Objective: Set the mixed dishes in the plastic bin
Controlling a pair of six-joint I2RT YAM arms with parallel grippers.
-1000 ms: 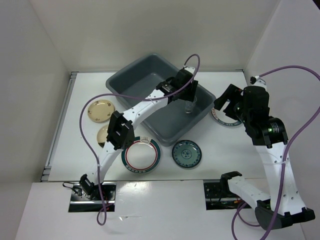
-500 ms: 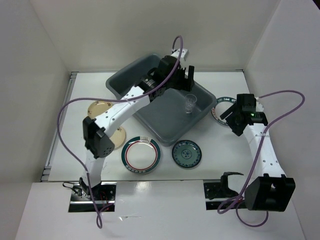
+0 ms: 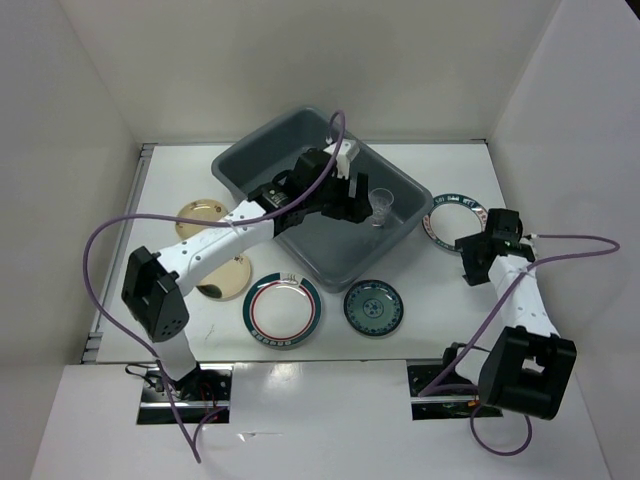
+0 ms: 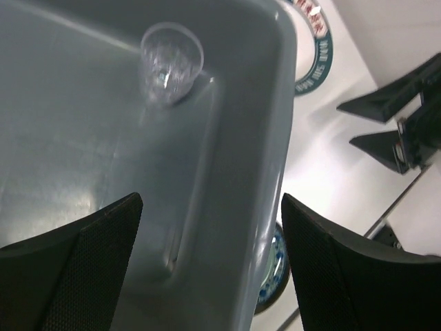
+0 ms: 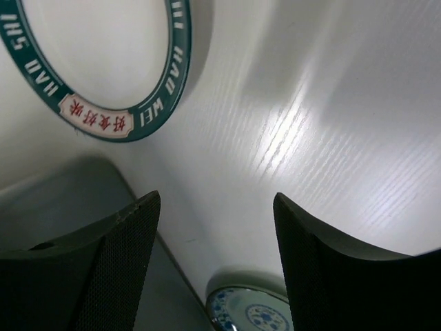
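Note:
The dark grey plastic bin (image 3: 262,160) stands at mid-table. A small clear cup (image 3: 381,207) stands upright in its right corner and also shows in the left wrist view (image 4: 171,63). My left gripper (image 3: 345,205) hovers open and empty over the bin floor (image 4: 83,138), left of the cup. My right gripper (image 3: 470,258) is open and empty, low over the table between the white plate with the dark patterned rim (image 3: 455,217) (image 5: 103,62) and the small teal plate (image 3: 373,307) (image 5: 251,310). The red-and-green-rimmed plate (image 3: 281,310) lies near the front.
Two gold-cream plates (image 3: 197,210) (image 3: 232,282) lie left of the bin, partly under the left arm. The bin's right wall (image 4: 275,138) (image 5: 69,200) is close to the right gripper. White walls enclose the table on three sides.
My left gripper has drawn back from the cup, which stays standing in the bin. My right arm has dropped low to the table beside the dark-rimmed plate.

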